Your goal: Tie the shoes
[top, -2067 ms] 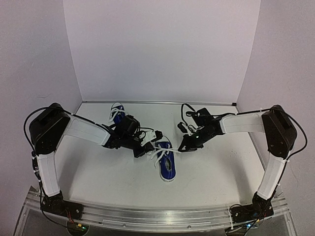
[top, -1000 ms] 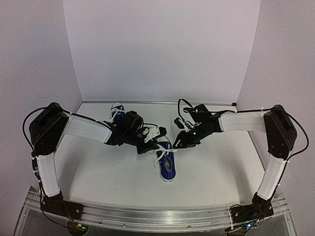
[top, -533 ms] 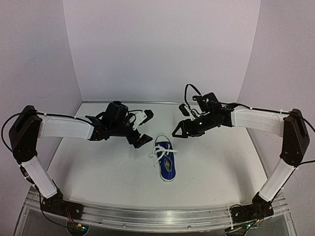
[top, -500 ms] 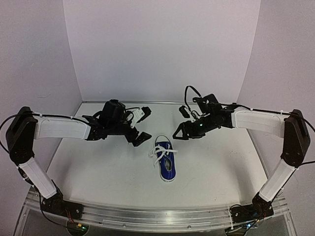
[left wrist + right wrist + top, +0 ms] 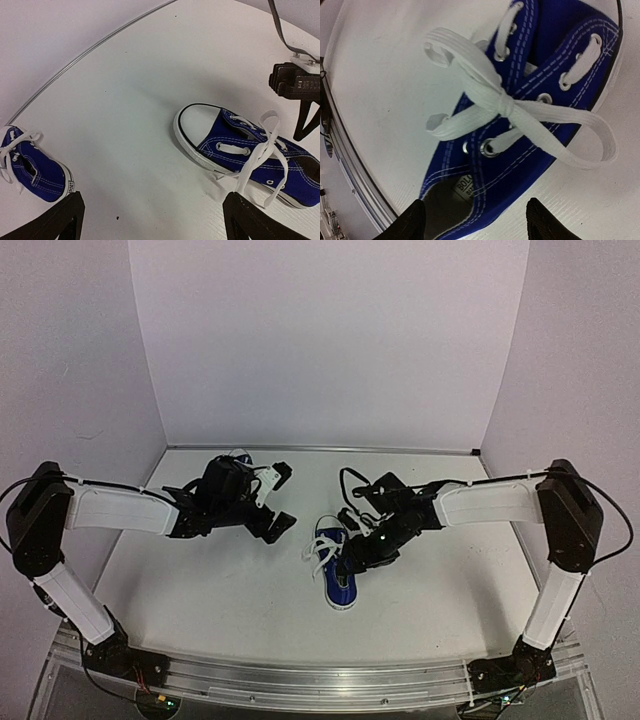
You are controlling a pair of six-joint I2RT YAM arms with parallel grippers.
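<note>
Blue sneaker (image 5: 342, 585) mid-table, white laces (image 5: 505, 107) in a bow; second sneaker (image 5: 35, 170) well apart, back-left

The white tabletop (image 5: 200, 590) carries two blue shoes, well apart. The near shoe (image 5: 340, 583) sits on its sole around the middle, white toe cap toward the rear edge. Its white lace (image 5: 505, 107) is knotted over the tongue, with loops spilling off both sides. The far shoe (image 5: 37, 172) rests near the back-left corner, close to the thin metal strip (image 5: 400, 449) along the rear edge.
</note>
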